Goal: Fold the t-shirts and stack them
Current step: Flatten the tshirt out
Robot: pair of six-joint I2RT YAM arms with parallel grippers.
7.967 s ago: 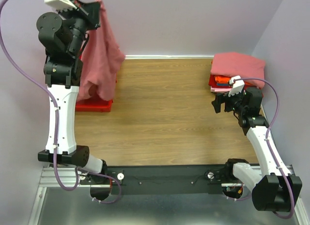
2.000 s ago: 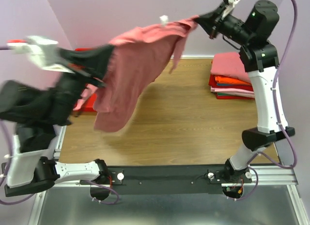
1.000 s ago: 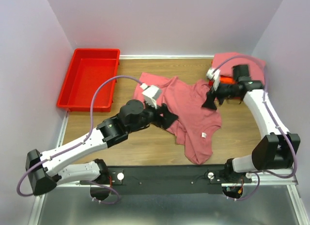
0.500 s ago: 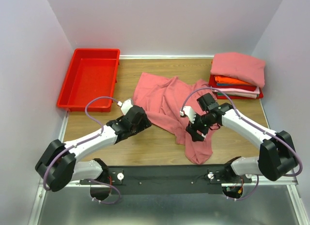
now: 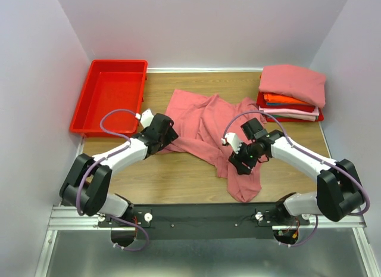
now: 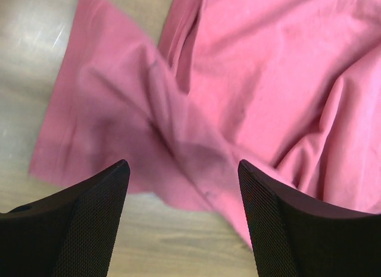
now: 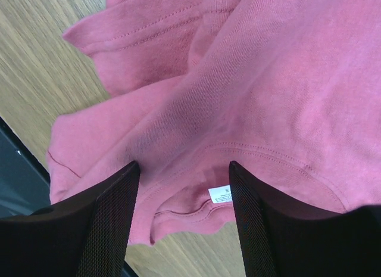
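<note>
Lying diagonally, the t-shirt [image 5: 208,125] points its neck tag [image 7: 219,195] toward the counter's [image 5: 178,176] near edge; we see left gripper [image 6: 181,167] and right gripper [image 7: 183,165] spread.

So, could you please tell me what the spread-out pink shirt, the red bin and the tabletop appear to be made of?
Pink shirt: soft knit cloth, matte; fine weave, stitched hems, loose folds.
Red bin: probably moulded plastic, smooth with slight sheen.
Tabletop: wood-grain surface, possibly laminate; streaked planks.
</note>
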